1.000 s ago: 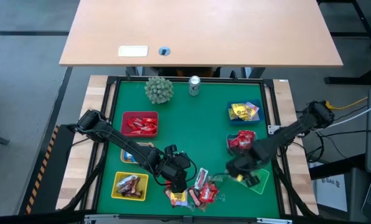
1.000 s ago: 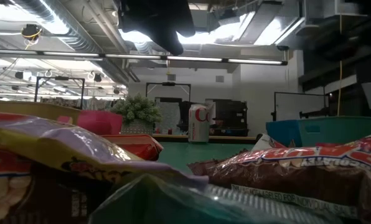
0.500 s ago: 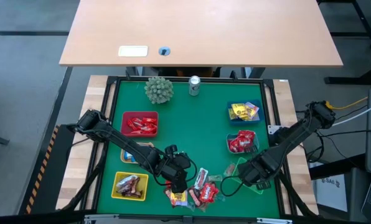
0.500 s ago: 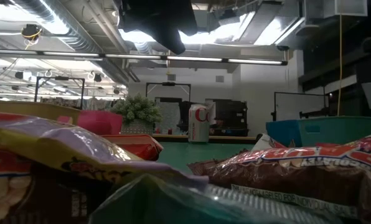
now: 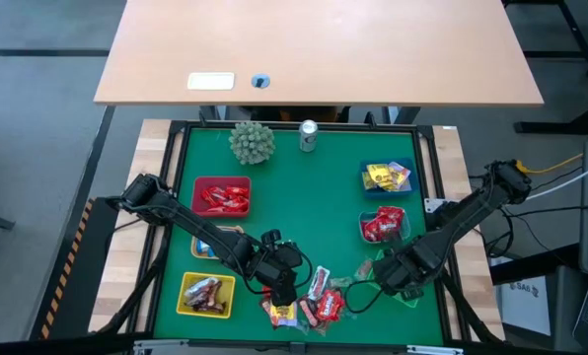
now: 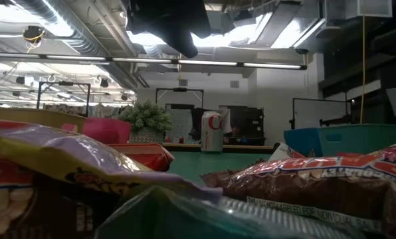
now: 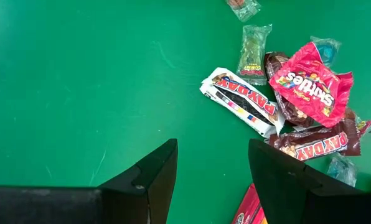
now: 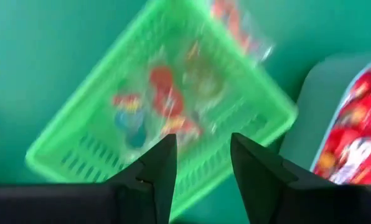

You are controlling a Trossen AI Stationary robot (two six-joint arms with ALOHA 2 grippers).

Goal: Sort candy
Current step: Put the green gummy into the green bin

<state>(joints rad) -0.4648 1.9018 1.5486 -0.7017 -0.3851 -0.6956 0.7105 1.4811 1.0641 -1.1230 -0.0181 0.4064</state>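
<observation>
Loose candy (image 5: 314, 301) lies in a heap near the table's front edge; in the left wrist view it shows as a red Skittles bag (image 7: 310, 84), PayDay bars (image 7: 241, 102) and small clear-wrapped sweets. My left gripper (image 7: 213, 174) hovers open just left of the heap (image 5: 282, 291), with nothing between its fingers. My right gripper (image 8: 202, 162) is open above the green basket (image 8: 160, 118), which stands at the front right (image 5: 412, 288) and holds a few small candies. It has nothing between its fingers.
A red basket (image 5: 222, 195) of red candy and a yellow basket (image 5: 207, 293) of brown candy stand at the left. At the right, one basket (image 5: 387, 177) holds yellow candy and another (image 5: 384, 224) red. A silver can (image 5: 308, 135) and a spiky green ball (image 5: 253, 142) stand at the far edge.
My right gripper has moved from the right side of the candy heap toward the table's right edge and now stands over the green basket. My left arm has kept still.
</observation>
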